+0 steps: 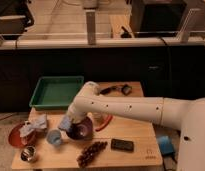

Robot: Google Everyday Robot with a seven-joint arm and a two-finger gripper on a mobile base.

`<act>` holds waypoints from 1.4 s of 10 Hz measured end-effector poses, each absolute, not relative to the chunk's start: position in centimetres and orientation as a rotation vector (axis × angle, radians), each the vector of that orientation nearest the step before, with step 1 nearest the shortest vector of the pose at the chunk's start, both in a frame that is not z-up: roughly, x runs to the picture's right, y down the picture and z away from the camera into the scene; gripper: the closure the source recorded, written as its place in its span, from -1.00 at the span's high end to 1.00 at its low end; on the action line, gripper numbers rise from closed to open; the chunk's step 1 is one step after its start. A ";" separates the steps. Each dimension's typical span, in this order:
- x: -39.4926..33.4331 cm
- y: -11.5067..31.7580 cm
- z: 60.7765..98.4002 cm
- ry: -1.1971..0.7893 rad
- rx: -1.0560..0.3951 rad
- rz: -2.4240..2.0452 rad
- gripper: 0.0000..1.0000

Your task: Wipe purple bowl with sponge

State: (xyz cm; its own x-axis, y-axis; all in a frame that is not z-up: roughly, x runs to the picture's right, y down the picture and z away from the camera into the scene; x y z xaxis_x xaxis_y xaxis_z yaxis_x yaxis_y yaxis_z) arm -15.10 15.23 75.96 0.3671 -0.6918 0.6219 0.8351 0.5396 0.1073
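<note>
The purple bowl (82, 131) stands on the wooden table (136, 134), left of the middle. My gripper (66, 123) is at the end of the white arm (121, 106), which reaches in from the right. It sits over the bowl's left rim. A pale blue sponge-like piece (63, 121) shows right at the gripper tip, against the rim. The arm hides the bowl's far edge.
A green tray (56, 92) lies at the back left. A red plate (16, 136) with a crumpled cloth (35, 125) and a metal cup (28, 153) are at the left. A blue cup (54, 137), grapes (92, 152), a black phone (122, 145) and a red chili (104, 125) surround the bowl.
</note>
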 end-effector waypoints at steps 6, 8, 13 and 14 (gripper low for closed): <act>-11.3 18.1 77.8 -0.616 -0.277 -0.895 -0.98; -11.0 18.8 77.4 -0.579 -0.295 -0.891 -0.98; -10.5 19.2 77.2 -0.498 -0.335 -0.894 -0.98; -10.4 19.0 77.4 -0.497 -0.332 -0.886 -0.98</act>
